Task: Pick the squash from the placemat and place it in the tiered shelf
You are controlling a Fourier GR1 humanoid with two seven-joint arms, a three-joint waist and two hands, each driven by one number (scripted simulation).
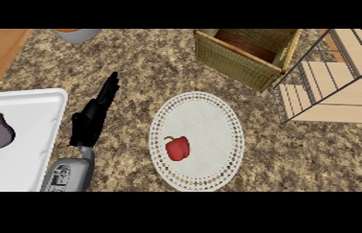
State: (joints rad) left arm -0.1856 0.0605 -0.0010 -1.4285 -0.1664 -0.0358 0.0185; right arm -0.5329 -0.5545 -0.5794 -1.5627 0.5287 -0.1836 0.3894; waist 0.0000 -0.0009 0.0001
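I'm seeing the squash lying on the white placemat (205,117), though it looks like a red pepper, so that is what I'm treating as the task's thing. It's sitting at about 8 o'clock on the mat, stem toward 10 o'clock. The tiered shelf (322,81) is standing at 2 o'clock from the mat, well apart, just beside a wicker basket (244,52) at 12 to 1 o'clock.

The left robot hand (96,114) is showing at 9 o'clock of the mat, fingers straight and pointing up toward 12, holding nothing, resting near the white tray (28,141). The right robot hand isn't showing at all, so I can't tell anything about it.

I'm judging the squash as light, hollow, fairly stiff, with a smooth skin that's likely slippery. I'm guessing it's best taken across its wide middle from above, not by the thin stem. Grasping hasn't started yet. A grey bowl (78,34) is sitting far off on the desk (141,69) at 11 o'clock.
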